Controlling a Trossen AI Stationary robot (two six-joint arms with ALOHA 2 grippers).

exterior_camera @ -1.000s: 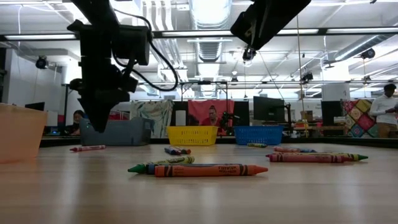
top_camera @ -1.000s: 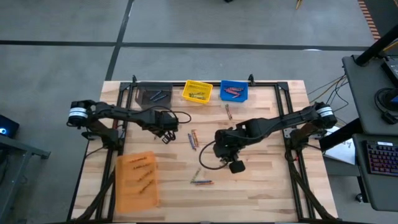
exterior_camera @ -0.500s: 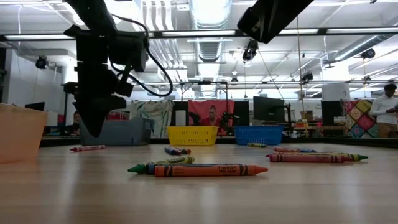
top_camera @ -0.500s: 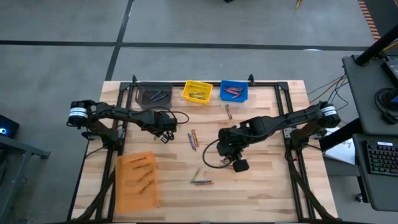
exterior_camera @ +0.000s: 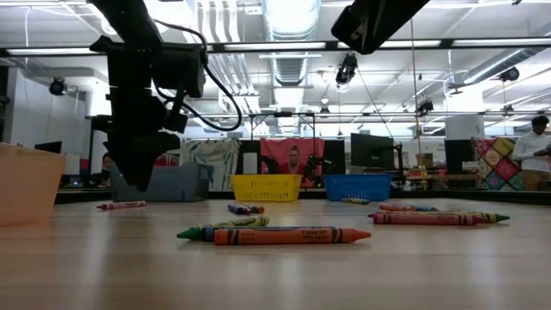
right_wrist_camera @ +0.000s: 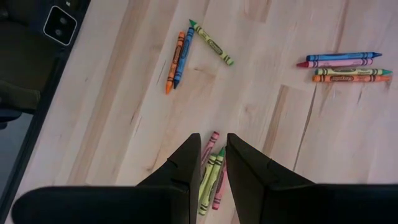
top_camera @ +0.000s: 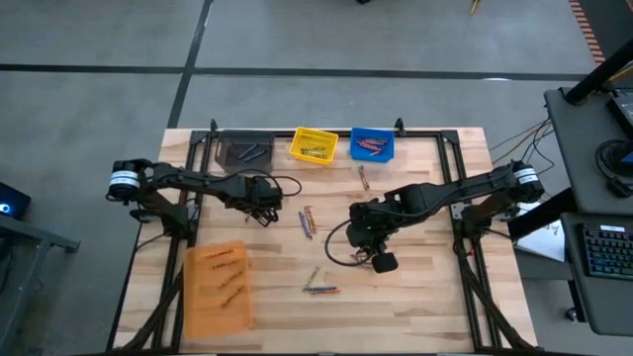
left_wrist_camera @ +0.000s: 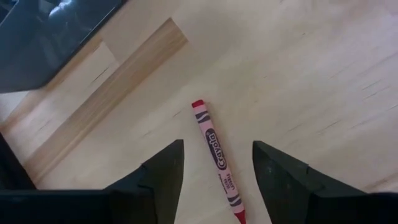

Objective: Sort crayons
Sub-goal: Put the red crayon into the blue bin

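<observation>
Left gripper above the table's left half, fingers about half open, straddling a red crayon lying flat on the wood, apparently untouched. Right gripper over the table's middle, fingers narrowly parted, empty, above a small cluster of crayons. Loose crayons toward the near edge; another pair at centre. Along the far edge, grey bin, yellow bin, blue bin, each holding crayons. Orange bin at the near-left corner.
</observation>
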